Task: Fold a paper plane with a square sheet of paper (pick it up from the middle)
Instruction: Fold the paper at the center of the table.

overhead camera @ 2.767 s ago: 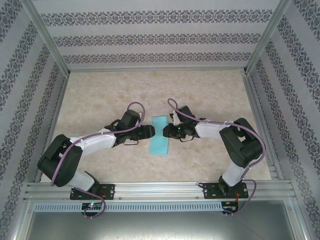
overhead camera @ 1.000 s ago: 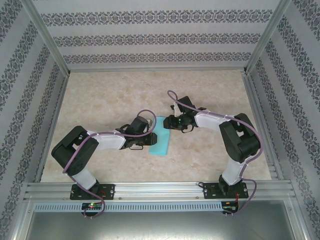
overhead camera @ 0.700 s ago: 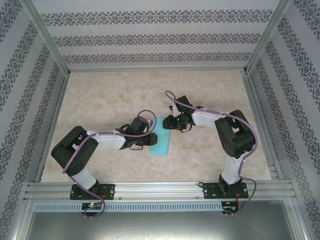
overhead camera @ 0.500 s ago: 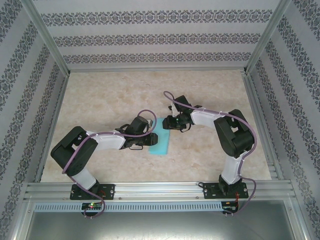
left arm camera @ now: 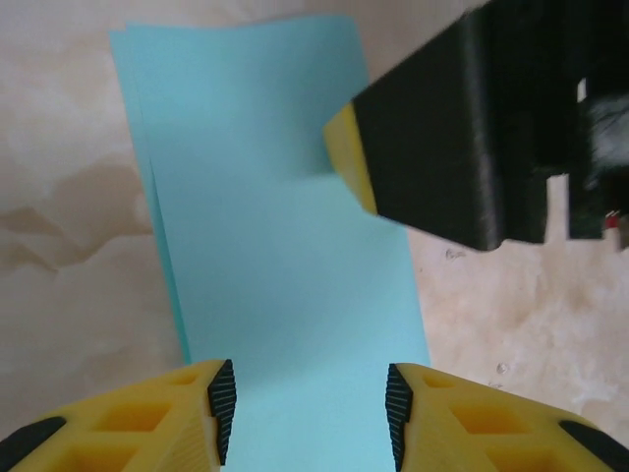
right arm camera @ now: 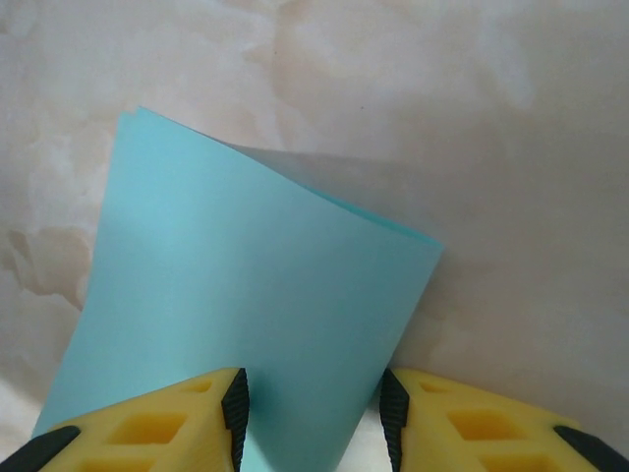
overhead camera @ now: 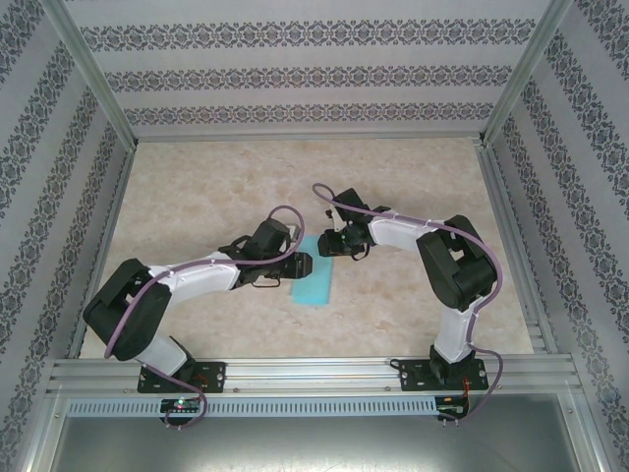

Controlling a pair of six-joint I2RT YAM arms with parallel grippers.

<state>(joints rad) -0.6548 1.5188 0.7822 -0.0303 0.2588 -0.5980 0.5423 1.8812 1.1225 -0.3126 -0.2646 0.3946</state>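
The square sheet of paper point(overhead camera: 314, 286) lies on the table, light cyan and folded into a narrow double-layered strip. A paper plane is out of view. My left gripper point(overhead camera: 306, 264) hovers over the strip's middle from the left. In the left wrist view the left gripper point(left arm camera: 310, 408) is open, with the paper point(left arm camera: 265, 236) flat under the gap. My right gripper point(overhead camera: 325, 244) is at the strip's far end, and its yellow-padded finger point(left arm camera: 351, 147) touches the paper. In the right wrist view the right gripper point(right arm camera: 313, 413) is open over the paper point(right arm camera: 236, 285), whose far edge curls up slightly.
The marbled tabletop point(overhead camera: 197, 197) is fenced by patterned walls and an aluminium frame point(overhead camera: 314, 372) along the near edge. The two arms meet over the paper, close to each other. Bare table point(overhead camera: 413, 315) lies all around them.
My left gripper is less open than before and has shifted right over the strip. My right gripper has crept left and toward the paper's far end. The paper has stayed where it was.
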